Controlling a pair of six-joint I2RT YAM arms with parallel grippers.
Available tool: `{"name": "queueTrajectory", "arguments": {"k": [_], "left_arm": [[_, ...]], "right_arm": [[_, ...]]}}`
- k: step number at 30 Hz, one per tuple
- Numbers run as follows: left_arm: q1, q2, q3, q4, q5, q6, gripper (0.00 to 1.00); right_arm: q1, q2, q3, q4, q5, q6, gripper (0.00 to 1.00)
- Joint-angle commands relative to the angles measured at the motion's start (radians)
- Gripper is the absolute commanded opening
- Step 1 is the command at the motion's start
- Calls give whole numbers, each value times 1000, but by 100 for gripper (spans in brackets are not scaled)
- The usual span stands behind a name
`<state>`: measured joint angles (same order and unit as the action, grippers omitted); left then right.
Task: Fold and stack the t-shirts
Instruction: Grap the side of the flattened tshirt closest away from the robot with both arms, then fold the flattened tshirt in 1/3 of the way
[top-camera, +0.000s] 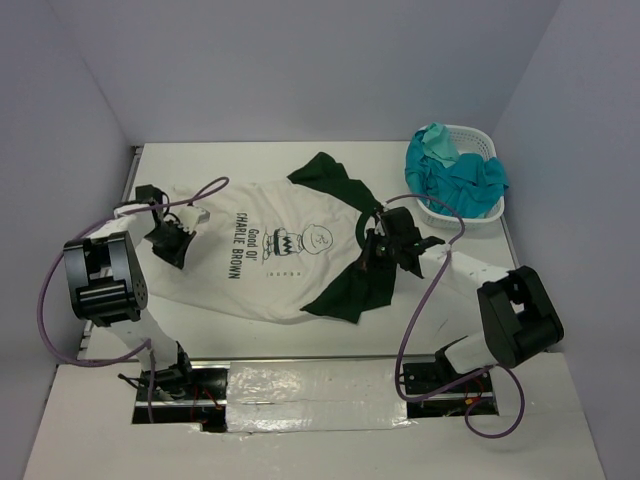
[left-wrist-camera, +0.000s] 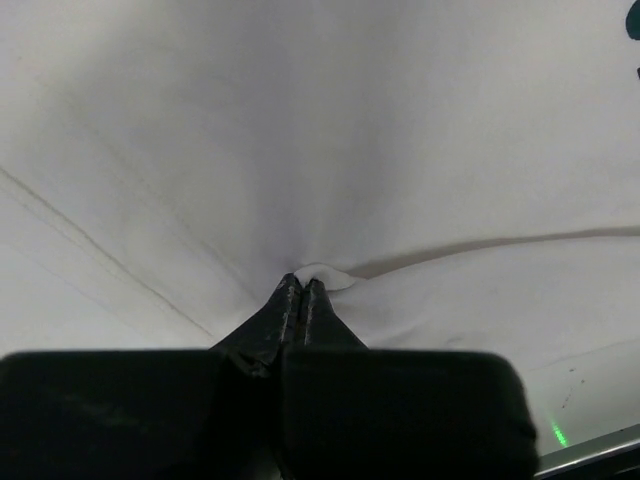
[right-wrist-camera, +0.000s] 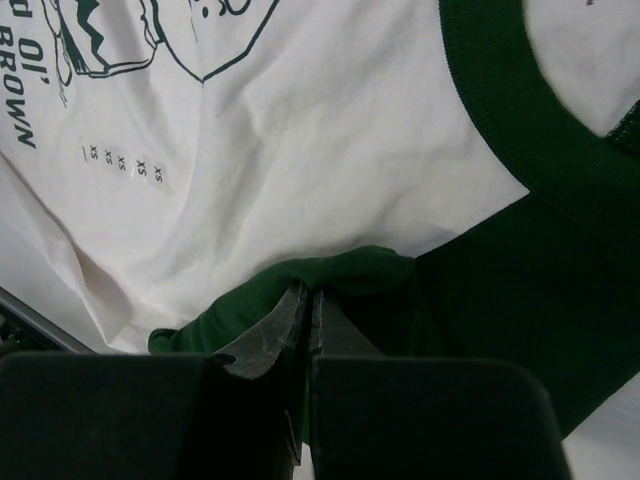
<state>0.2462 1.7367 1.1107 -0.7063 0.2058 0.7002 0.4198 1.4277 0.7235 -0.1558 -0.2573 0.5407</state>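
Tee: the white tee lies spread print-up on the bench, hem toward your left arm and collar toward your right.
Sleeves: both are dark green. The near sleeve is bunched, and the far one lies flat.
Left gripper: clenched on a small tuck of white cloth at the hem end, with creases fanning out from the pinch.
Right gripper: clenched on a ridge of green sleeve cloth just beside the collar.
Step, as I read it: a two-point hold for a lengthwise fold.
Lift: raise both ends together and level, so the cloth between them stays lightly taut and the fold line runs straight.
Watch, left: that pinch is thin, so pull slowly or it may slip out.
Watch, right: you hold sleeve cloth, not the white body. The sleeve may stretch before the body follows, so check that the shoulder comes along.
Carry: drag low so the free half stays flat on the bench.
Rest: other tees sit in the basket, well apart from this one.
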Motion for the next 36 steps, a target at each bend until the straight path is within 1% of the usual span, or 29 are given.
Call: {"name": "queueTrajectory", "arguments": {"k": [1,3,7,11,15,18,19,23,28,36], "left_arm": [[22,-78,35,-16,-2,-22,0],[30,-95,43,-22,-3,-47,0],[33,-141,29,-24,-40,-57,0],[36,-155,15,-24,-65,-62,0],[77,-157,63,-6,-95,-126,0],[113,-176,86,53,-102,-182,0],[116,-186,83,94,-98,-189,0],[114,-213,63,159,-62,-240,0],[113,-197,29,221,-82,-263,0],[110,-94,47,317,-88,-283,0]], "right_arm": [[-15,-39,34,-14,18,-10,0],[-24,-47,34,-17,16,-10,0],[-35,-64,45,-28,23,-25,0],[-39,-65,40,-30,18,-33,0],[-59,-70,65,-25,16,-38,0],[-98,-66,93,-16,26,-41,0],[-107,-61,121,-14,24,-42,0],[-125,-14,214,-7,27,-73,0],[-125,91,301,-24,47,-100,0],[-127,204,402,-44,70,-136,0]]}}
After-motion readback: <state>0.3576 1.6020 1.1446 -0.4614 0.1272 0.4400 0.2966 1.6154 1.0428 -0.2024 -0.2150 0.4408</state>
